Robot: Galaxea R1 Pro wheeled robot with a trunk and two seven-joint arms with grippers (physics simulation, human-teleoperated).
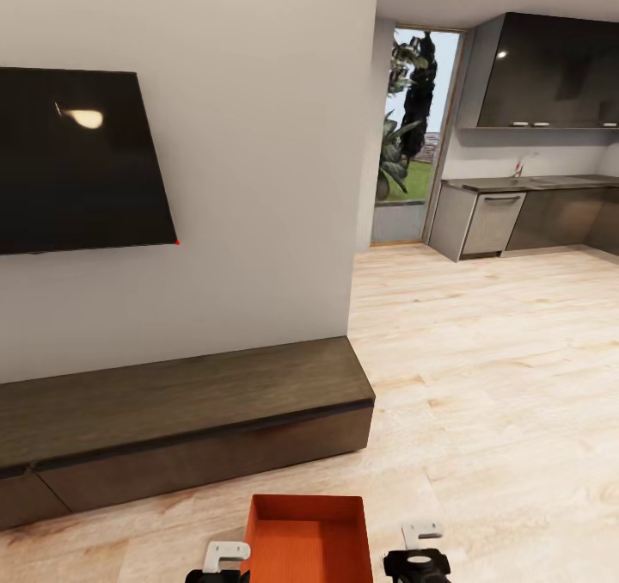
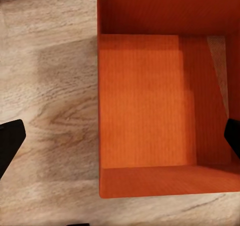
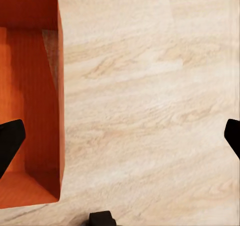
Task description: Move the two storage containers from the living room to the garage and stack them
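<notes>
- Bright, even render; daylight enters through the far glass door (image 1: 411, 136).
- A lamp's glare sits on the black TV (image 1: 82, 162).
- A soft shadow falls on the wood floor (image 2: 55, 96) beside the orange container (image 2: 150, 111).
- Wrist views look slightly soft.

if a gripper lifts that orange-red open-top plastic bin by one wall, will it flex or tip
Probably some of both. The orange-red rectangular open-top plastic bin has thin upright walls, so a one-sided pinch may bend the wall. It looks empty, so likely light, yet a lift from one side would probably tilt it. On the smooth light wood plank floor a push should slide it.
</notes>
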